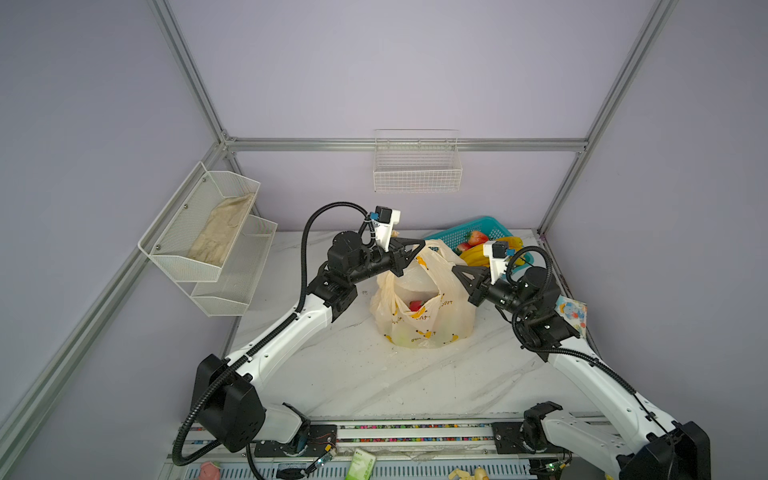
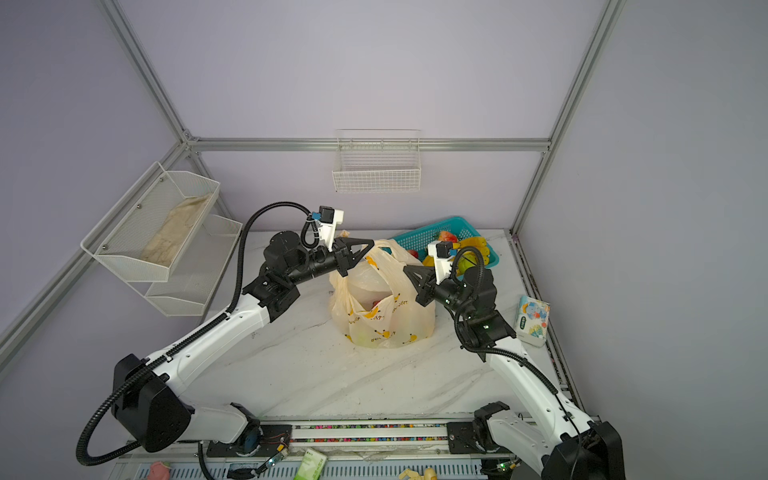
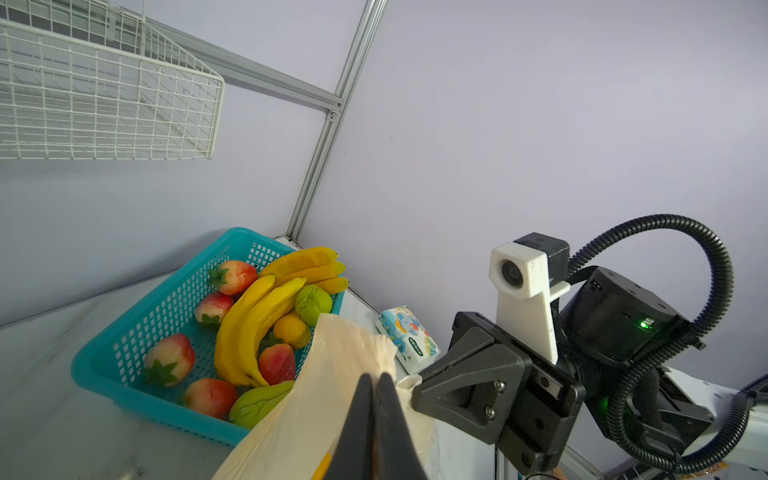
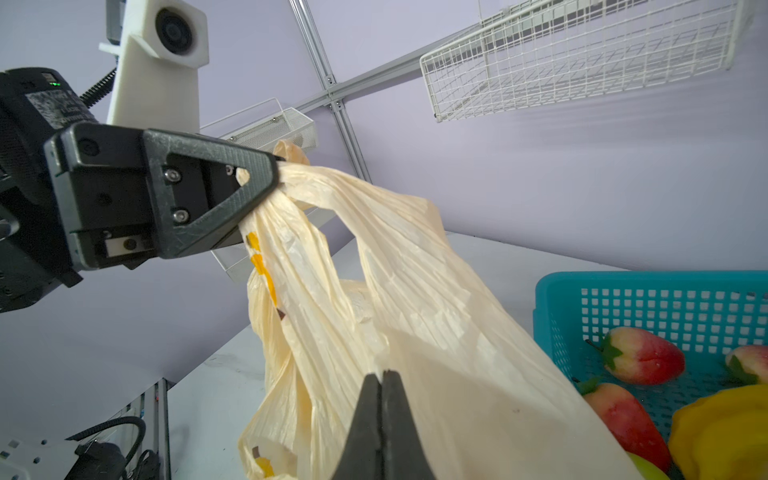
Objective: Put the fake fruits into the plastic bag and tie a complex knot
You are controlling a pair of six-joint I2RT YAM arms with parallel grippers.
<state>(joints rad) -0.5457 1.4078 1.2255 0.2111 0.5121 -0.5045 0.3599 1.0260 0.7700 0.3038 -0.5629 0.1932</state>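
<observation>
— Where's the bag?
— The thin cream plastic bag printed with bananas (image 1: 432, 320) stands mid-way on the white marbled counter (image 1: 365, 374). The teal mesh plastic basket (image 1: 482, 221) is just behind it.
— And the fruit?
— The glossy fake fruits (image 3: 249, 316) are mostly in the basket. One red fruit (image 1: 415, 306) shows inside the bag.
— End effectors?
— The left end effector (image 4: 274, 176) is clamped on a handle. The right end effector (image 3: 415, 392) is pinched on the bag's opposite edge.

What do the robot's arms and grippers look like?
The left arm and right arm have glossy white shells, black joints and black ribbed cable conduits. The left gripper and right gripper are matte black, with triangular open-frame fingers fastened by silver screws. White camera mounts sit above them.
</observation>
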